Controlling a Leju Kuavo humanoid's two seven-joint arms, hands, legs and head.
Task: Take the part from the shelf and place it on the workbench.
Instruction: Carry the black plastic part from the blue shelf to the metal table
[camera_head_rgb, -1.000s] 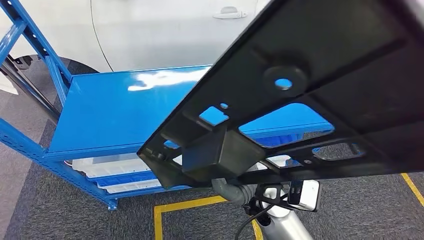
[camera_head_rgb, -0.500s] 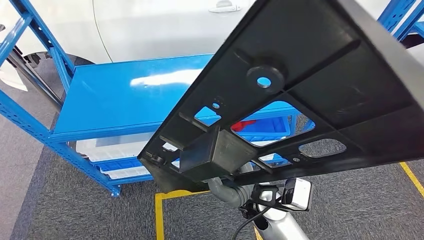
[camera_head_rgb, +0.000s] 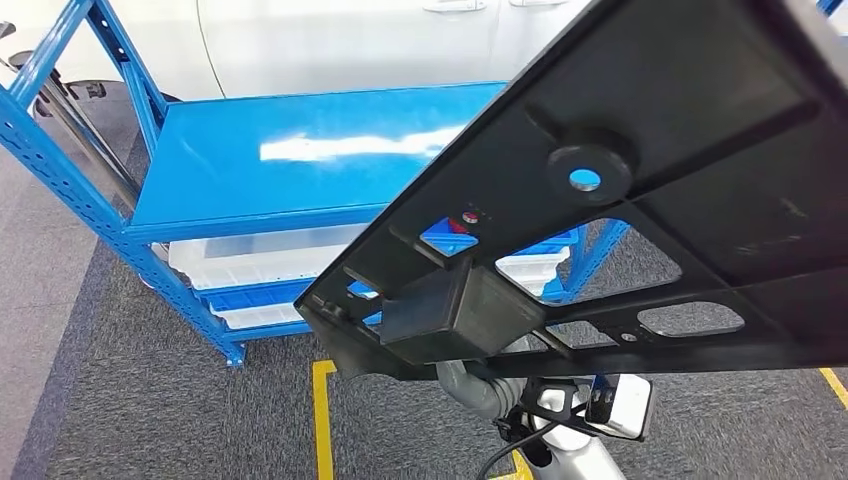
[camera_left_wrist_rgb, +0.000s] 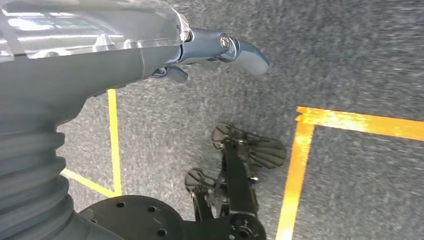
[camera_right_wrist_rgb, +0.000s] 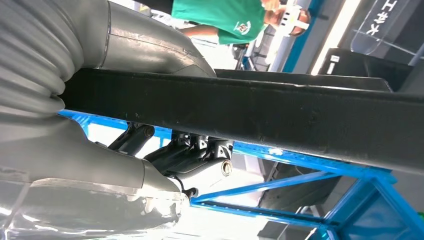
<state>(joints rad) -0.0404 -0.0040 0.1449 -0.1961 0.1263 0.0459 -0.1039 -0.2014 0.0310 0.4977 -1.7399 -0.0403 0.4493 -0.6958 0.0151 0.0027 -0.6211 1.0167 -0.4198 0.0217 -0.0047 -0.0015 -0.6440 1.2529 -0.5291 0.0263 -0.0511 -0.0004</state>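
One black part (camera_head_rgb: 640, 190) (no legible writing) gripped by right-hand fingers (camera_right_wrist_rgb: 150, 50); left fingers (camera_left_wrist_rgb: 220, 47) hold nothing.

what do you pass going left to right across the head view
blue shelf rack → yellow floor line → black part, held up over the right hand

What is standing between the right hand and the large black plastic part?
Nothing visible: the right hand already grips the edge of the large black plastic part, thumb on one side, fingers on the other. The workbench is out of sight.
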